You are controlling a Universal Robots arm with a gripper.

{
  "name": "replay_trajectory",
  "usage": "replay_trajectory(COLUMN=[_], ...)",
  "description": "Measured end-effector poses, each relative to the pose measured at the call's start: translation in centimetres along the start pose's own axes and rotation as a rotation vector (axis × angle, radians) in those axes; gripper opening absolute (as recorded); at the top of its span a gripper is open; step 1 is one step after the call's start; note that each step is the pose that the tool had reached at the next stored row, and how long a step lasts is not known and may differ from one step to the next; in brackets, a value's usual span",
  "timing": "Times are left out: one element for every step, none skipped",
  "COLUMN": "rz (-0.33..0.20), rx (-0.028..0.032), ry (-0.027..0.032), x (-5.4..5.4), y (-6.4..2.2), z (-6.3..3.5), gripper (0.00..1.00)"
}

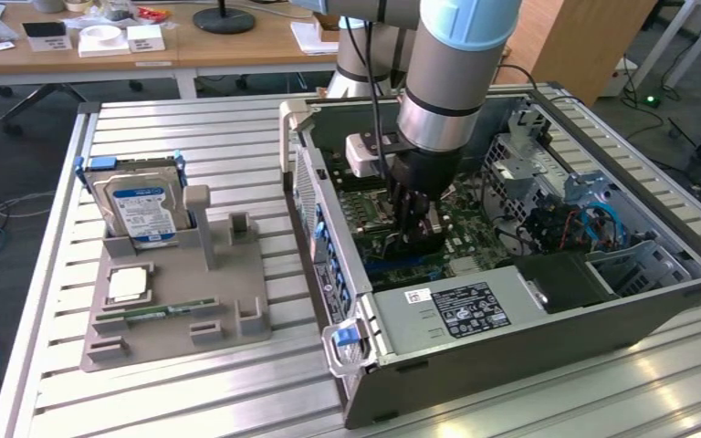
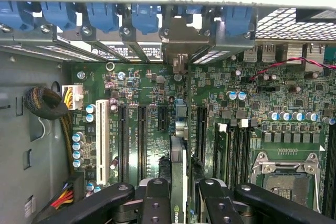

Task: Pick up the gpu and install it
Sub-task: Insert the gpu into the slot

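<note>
- Exterior view's left: grey tray [image 1: 223,315] on the slatted table [image 1: 143,401], just beside the open PC case [image 1: 496,338].
- Tray contents: hard drive [image 1: 141,208] with blue-white label standing upright in its back slot; CPU [image 1: 128,283] lying flat in a square pocket; RAM stick [image 1: 156,311] lying flat in the long slot nearer the camera. The upright slots next to the drive hold nothing.
- Centre: case lies on its side, side panel off, motherboard [image 1: 381,214] facing up. Arm [image 1: 448,82] reaches straight down into it.
- Gripper [image 1: 414,239] is low over the board, jaws part-closed and clamped on the gpu [image 2: 178,182], which stands on edge between the black fingers [image 2: 155,203].
- Wrist view: gpu's edge runs from between the fingers toward the case's rear wall, its silver bracket [image 2: 178,64] up against the row of blue slot clips [image 2: 144,18]. The card sits in line with the expansion slots, between the black slots [image 2: 142,142] on one side and the RAM sockets [image 2: 231,153] on the other. Can't tell whether it is fully seated.
- Also in the case: empty CPU socket [image 2: 286,179], white slot [image 2: 103,148], a braided cable bundle [image 2: 47,106] by the case wall.
- Exterior view's right: grey PSU [image 1: 473,306] with black label at the near end of the case, drive cage [image 1: 546,169] and blue cables [image 1: 594,224] beyond.
- Background: desks [image 1: 143,50] with papers and boxes.
</note>
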State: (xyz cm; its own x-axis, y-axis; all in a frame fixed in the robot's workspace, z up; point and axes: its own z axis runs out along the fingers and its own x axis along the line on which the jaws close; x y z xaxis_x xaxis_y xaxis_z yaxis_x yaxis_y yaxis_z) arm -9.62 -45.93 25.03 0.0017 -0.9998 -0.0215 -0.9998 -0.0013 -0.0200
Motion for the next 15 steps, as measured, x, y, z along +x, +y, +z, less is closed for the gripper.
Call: replay_trajectory(rz=[0.000, 0.000, 0.000, 0.000, 0.000, 0.000, 0.000, 0.000, 0.001, 0.002, 0.003, 0.004, 0.004, 0.004, 0.004], rx=[0.0000, 0.0001, 0.0000, 0.0000, 0.0000, 0.0001, 0.0000, 0.0001, 0.0000, -0.0001, 0.0004, 0.0005, 0.0004, 0.0003, 0.0003], ry=[0.0000, -0.0001, 0.0000, -0.0001, -0.0001, 0.0000, -0.0001, -0.0001, 0.0001, 0.0004, -0.0004, -0.0002, 0.0000, 0.0002, 0.0003], x=[0.00, 0.00, 0.00, 0.00, 0.00, 0.00, 0.00, 0.00, 0.00, 0.00, -0.01, 0.00, 0.00, 0.00, 0.00], y=[0.00, 0.00, 0.00, 0.00, 0.00, 0.00, 0.00, 0.00, 0.00, 0.00, 0.01, 0.01, 0.01, 0.01, 0.01], z=[0.00, 0.00, 0.00, 0.00, 0.00, 0.00, 0.00, 0.00, 0.01, 0.04, 0.12, 0.13, 0.12, 0.12, 0.11], gripper=[0.25, 0.25, 0.25, 0.25, 0.25, 0.25, 0.25, 0.25, 0.25, 0.25, 0.25, 0.25, 0.25, 0.25, 0.25])
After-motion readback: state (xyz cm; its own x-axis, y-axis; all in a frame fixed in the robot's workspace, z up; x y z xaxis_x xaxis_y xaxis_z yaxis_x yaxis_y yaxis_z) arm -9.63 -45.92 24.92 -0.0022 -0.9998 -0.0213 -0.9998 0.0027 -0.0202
